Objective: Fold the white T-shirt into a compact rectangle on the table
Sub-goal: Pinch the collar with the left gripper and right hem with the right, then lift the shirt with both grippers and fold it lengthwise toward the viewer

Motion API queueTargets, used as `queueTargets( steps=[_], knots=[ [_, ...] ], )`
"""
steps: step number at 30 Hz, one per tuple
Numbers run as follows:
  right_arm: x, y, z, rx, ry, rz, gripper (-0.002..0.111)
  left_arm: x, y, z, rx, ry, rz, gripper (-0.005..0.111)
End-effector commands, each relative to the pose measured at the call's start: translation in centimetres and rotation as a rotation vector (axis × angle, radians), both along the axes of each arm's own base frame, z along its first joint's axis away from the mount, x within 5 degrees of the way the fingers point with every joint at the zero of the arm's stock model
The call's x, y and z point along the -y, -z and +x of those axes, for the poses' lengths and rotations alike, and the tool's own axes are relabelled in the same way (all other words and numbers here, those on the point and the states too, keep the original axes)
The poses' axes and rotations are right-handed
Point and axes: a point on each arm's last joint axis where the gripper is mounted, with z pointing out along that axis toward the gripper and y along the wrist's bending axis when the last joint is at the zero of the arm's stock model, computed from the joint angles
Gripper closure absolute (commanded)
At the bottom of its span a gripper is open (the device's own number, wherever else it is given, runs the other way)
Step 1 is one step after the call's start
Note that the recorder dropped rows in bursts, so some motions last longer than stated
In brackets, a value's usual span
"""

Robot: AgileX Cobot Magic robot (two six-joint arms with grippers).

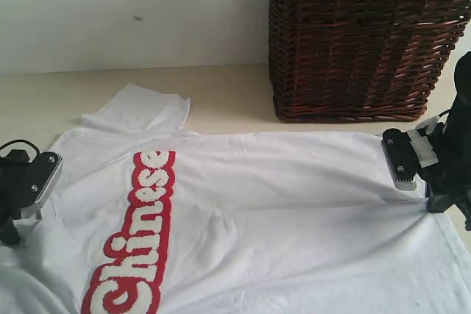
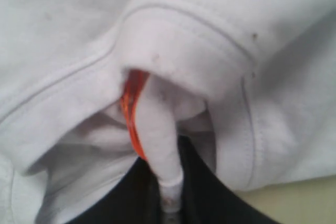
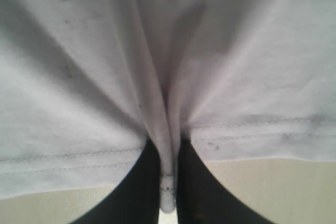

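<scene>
**A:** Where the scene lies nearest in the exterior view, what is seen?

**B:** The white T-shirt is seen spread flat on the tabletop, and the near part of the view is filled by it. A red band with fuzzy white letters is seen running along the cloth on the left side.

**A:** How are the left jaws found?

**B:** They are closed on a pinched fold of the neckline, as shown in the left wrist view. A thin orange neck tag is seen just beside the gripped fold. In the exterior view they are placed at the shirt's left edge.

**A:** And the right jaws?

**B:** They are clamped shut on a ridge of fabric gathered at the stitched hem, at the shirt's right edge. Creases are drawn from that pinch into the cloth.

**A:** What is seen farther back?

**B:** One short sleeve is laid out beyond the body on the left, with bare tabletop behind it. A dark brown wicker basket is stood at the far right, near the shirt's far edge but apart from it. A pale wall is seen behind everything.
</scene>
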Motion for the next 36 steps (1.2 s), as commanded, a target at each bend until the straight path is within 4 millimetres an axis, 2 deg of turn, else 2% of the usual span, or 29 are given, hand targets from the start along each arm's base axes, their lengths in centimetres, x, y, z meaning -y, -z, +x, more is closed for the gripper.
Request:
queueTargets(
  steps=[1,8,11,21,24,27,29,30,31,34,36],
  knots=[
    [0.1,0.6,0.1,0.006,0.007,0.007,0.107,0.5,0.6,0.0,-0.01,-0.037,-0.028,0.107],
    [0.1,1.0,0.0,-0.01,0.026,0.006,0.107,0.5,2.0,0.1,-0.037,-0.043,-0.025,0.107],
    [-0.2,1.0,0.1,0.002,0.153,0.039,0.107,0.5,2.7,0.2,-0.037,-0.044,-0.023,0.107],
    [-0.9,1.0,0.0,-0.015,0.274,0.116,0.107,0.5,2.1,0.4,-0.006,-0.061,-0.025,0.107],
    [-0.9,0.4,-0.1,-0.004,0.27,0.115,0.108,0.6,1.3,0.4,0.012,-0.081,-0.03,0.107],
    [-0.8,-3.6,-0.4,0.095,0.262,0.131,0.108,0.9,-3.0,0.6,0.151,-0.143,-0.09,0.107],
    [-0.8,-7.3,-1.0,0.196,0.252,0.144,0.108,0.8,-7.1,0.4,0.246,-0.219,-0.147,0.107],
    [-0.8,-9.8,-1.6,0.271,0.245,0.155,0.108,0.3,-9.7,-0.4,0.291,-0.264,-0.16,0.107],
    [-0.7,-11.8,-2.2,0.322,0.244,0.164,0.108,0.0,-11.4,-1.1,0.327,-0.282,-0.161,0.107],
    [-0.6,-18.7,-5.7,0.479,0.268,0.197,0.108,-2.2,-17.3,-4.4,0.508,-0.456,-0.169,0.107],
    [-0.4,-21.4,-7.6,0.55,0.29,0.199,0.108,-2.9,-19.8,-6.4,0.604,-0.528,-0.192,0.107]
  ],
)
